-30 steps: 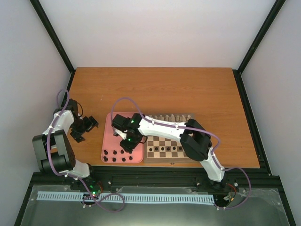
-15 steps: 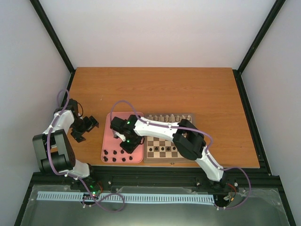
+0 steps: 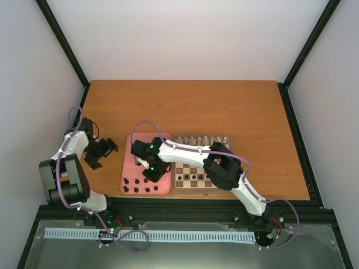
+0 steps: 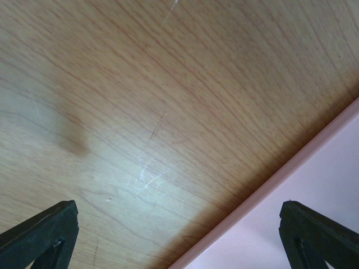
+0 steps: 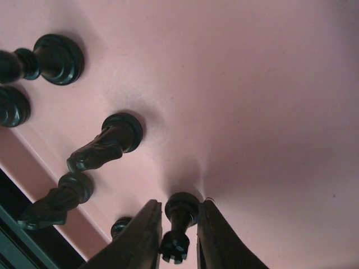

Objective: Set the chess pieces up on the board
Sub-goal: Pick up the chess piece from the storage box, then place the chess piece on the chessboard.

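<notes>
Small dark chess piece with a notched crown (image 5: 177, 227), upright on the plain pink rectangular tray (image 5: 269, 112), near its rim. Flanked closely by the black fingers (image 5: 140, 241) of the right gripper (image 5: 179, 208); only a sliver of space, unclear whether actually pinching. Close by on the tray, two dark horse-headed knights (image 5: 104, 145). Just right of the tray, the square wooden checkered board (image 3: 190, 168), cream pieces (image 3: 202, 139) along its far edge. Off to the left, left gripper (image 3: 101, 150) over the brown wooden table (image 4: 140, 112), fingertips (image 4: 39, 235) spread wide, holding nothing.
</notes>
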`<state>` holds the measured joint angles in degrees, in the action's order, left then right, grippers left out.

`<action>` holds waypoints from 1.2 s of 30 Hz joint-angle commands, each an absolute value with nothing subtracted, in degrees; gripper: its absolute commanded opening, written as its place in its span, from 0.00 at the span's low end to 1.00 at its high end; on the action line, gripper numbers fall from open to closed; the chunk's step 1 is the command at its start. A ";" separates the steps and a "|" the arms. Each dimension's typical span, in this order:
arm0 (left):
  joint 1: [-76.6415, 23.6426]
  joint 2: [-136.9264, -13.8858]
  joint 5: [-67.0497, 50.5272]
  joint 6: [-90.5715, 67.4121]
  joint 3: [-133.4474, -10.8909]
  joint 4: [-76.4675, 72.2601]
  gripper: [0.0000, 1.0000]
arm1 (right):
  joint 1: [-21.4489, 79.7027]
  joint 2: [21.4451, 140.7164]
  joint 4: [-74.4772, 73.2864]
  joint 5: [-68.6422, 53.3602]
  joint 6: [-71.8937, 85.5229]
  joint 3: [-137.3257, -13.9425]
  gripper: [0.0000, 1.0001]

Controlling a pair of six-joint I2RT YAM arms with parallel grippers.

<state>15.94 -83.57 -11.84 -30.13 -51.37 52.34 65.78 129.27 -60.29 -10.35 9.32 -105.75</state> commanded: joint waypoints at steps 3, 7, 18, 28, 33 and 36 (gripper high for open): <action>15.66 -83.39 -12.11 -29.09 -52.91 51.86 1.00 | 66.45 129.85 -61.19 -10.00 9.32 -107.36 0.14; 15.64 -83.49 -12.16 -29.14 -53.07 51.87 1.00 | 66.44 129.31 -61.54 -8.63 9.47 -107.47 0.09; 15.64 -82.72 -12.07 -29.10 -53.27 52.19 1.00 | 66.45 118.76 -59.37 -1.52 12.55 -104.57 0.06; 15.64 -82.58 -11.84 -29.00 -53.09 51.98 1.00 | 66.41 105.85 -56.22 -2.99 15.12 -87.70 0.06; 15.64 -82.92 -11.71 -29.09 -53.18 51.77 1.00 | 66.48 99.88 -53.65 -3.78 18.34 -79.90 0.06; 15.64 -83.14 -11.69 -29.09 -53.25 51.61 1.00 | 66.53 98.29 -51.89 -4.36 19.02 -76.20 0.06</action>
